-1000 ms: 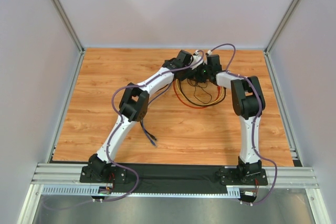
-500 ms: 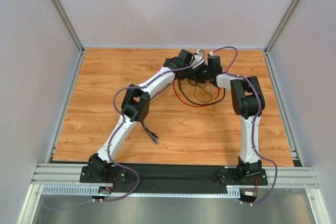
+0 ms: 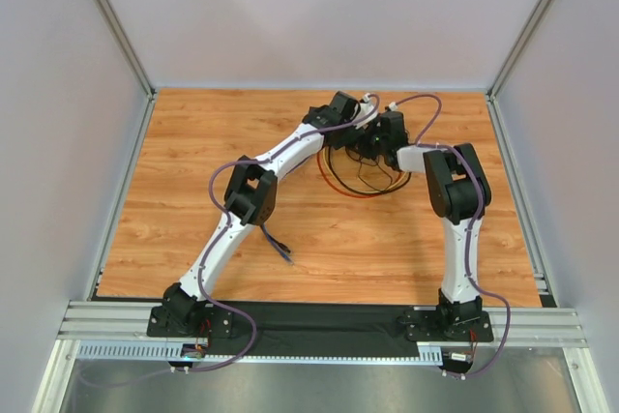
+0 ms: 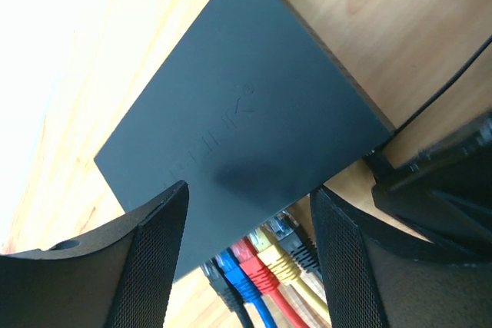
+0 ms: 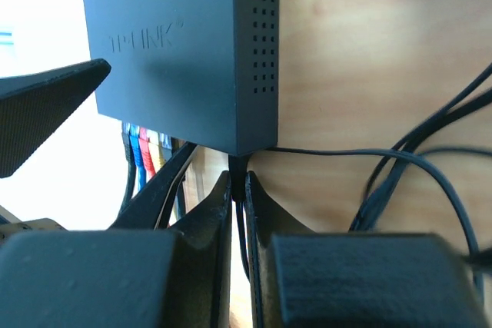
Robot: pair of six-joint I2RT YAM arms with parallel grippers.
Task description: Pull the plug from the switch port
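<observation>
The one readable marking is the brand "TP-LINK" (image 5: 144, 38), raised in the same dark tone on the top face of the switch (image 5: 200, 74). In the right wrist view it sits toward 10 o'clock of the frame and reads left to right with a slight upward tilt. A tiny mark after the K is too small to make out. In the left wrist view the same word runs diagonally across the lid, rising toward 1 o'clock; there it is faint, "LINK" is legible and the first letters fade into shadow. In the top view the lettering is too small to read.
</observation>
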